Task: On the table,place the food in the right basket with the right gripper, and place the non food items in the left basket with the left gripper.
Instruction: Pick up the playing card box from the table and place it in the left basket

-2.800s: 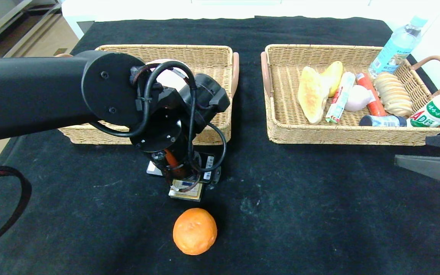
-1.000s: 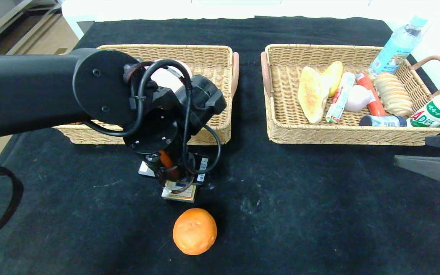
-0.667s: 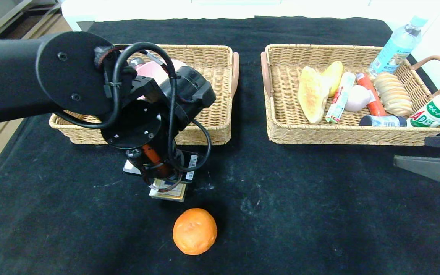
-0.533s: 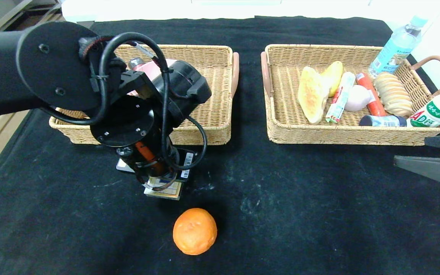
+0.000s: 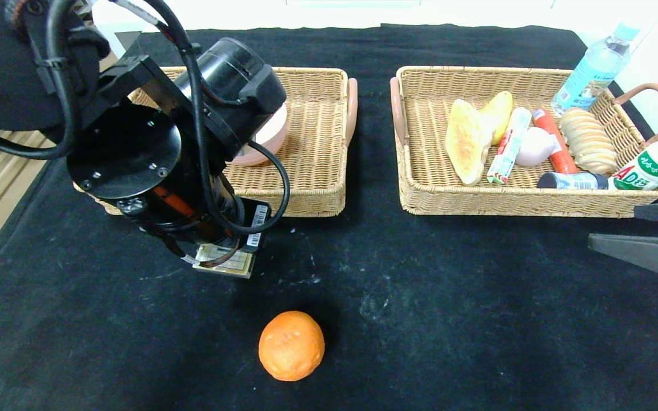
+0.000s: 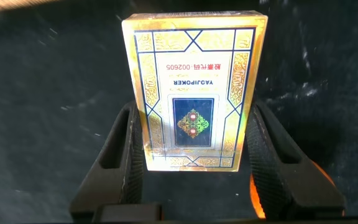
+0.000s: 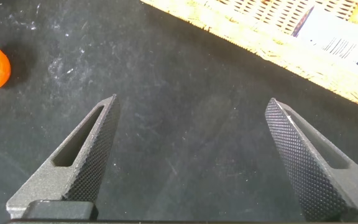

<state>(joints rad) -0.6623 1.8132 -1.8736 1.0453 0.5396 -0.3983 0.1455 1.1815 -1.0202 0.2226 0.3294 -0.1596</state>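
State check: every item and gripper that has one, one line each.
left gripper: shut on card deck, lifted over table
card deck: held, off the table
right gripper: open, empty, parked
orange: loose on table
left basket: holds pink bowl
right basket: holds food

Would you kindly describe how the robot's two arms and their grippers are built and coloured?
The left arm is matte black, with round joint housings, small screws, looping black cables, an orange-red wire and barcode stickers near the wrist. The left gripper has black fingers. The right gripper has two tapered, dark grey fingers with knurled inner faces and a slot in each.
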